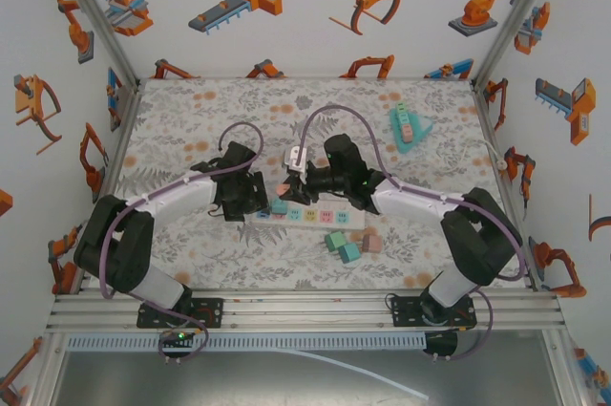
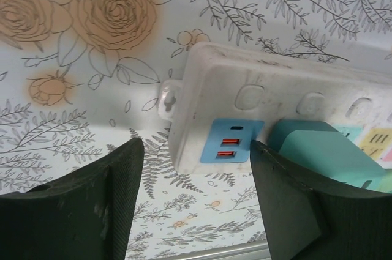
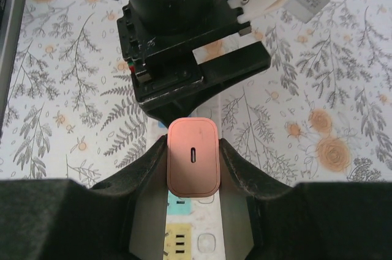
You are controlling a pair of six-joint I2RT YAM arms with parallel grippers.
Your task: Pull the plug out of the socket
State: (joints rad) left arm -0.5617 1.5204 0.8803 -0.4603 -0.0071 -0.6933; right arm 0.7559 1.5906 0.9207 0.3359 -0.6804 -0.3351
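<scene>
Between fingers of the right pincer sits the plug, clamped by its flat sides; judged rigid, light, smooth, likely slippery. Open, the left pincer straddles the strip end.

One power strip, three loose plugs (two teal, one pink), two arms.
</scene>
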